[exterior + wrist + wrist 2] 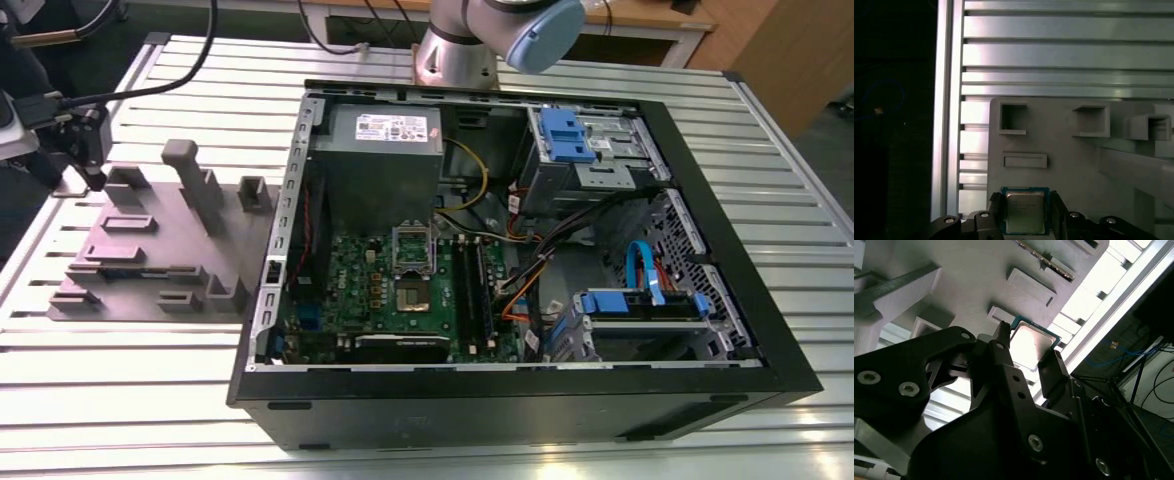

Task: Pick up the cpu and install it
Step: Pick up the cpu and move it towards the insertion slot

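One slatted metal table [120, 400], beneath the gripper [1025, 200] and all else.

Next in size, the open computer case [534, 405]. Well apart from the gripper, off toward the exterior view's right of it, with the motherboard [354, 290] exposed inside.

Then the purple-grey tray [134, 245] of raised blocks, directly under the gripper and far closer to it than the case.

Then the gripper itself, poised near the tray edge farthest from the case. Narrowed to the chip's width. In both wrist views, one of the fingers [994, 215] against each of two opposite side edges, seemingly touching.

Smallest, the cpu [1024, 212]. Square, silvery top up, teal board rim showing. Caught level between those fingers, right at the gripper's tip. Not resting on the tray but clear of it.

Judged step: the pick-up, already made, with the cpu held in the air. Nothing of the install begun, going by the chip's place so far from the case.

Calls for an even squeeze on both edges, with no tilt and no slip along the thin rim. Calls also for a steady, level hold, given so small and flat a part pinched only by its sides. Offered as a judgement, not as something seen.
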Tool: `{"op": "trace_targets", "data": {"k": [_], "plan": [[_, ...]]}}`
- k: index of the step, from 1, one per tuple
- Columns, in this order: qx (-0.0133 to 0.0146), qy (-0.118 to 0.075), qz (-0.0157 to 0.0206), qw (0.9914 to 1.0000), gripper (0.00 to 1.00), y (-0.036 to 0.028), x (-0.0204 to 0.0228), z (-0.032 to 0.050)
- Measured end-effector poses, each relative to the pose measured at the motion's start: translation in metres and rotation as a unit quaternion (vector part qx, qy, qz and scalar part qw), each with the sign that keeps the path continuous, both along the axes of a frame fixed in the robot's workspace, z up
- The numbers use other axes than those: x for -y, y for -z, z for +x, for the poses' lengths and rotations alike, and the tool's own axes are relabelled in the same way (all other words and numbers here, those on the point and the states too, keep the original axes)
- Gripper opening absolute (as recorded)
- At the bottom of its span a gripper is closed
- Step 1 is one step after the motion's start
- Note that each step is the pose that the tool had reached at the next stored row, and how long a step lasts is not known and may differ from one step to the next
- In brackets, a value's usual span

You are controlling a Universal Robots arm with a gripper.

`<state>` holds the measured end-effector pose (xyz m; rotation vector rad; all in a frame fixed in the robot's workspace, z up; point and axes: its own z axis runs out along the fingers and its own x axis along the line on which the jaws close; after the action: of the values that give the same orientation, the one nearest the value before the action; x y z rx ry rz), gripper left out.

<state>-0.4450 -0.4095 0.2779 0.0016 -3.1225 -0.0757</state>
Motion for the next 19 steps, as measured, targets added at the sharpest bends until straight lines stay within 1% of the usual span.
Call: {"op": "trace_targets", "data": {"k": [11, 19], "plan": [[0.0000, 0.000, -0.0009, 1.00000, 0.47, -0.0107, -0.0001, 0.0000], [0.0000, 0.000, -0.0012, 1.00000, 0.47, -0.0113, -0.0001, 0.0000]]}}
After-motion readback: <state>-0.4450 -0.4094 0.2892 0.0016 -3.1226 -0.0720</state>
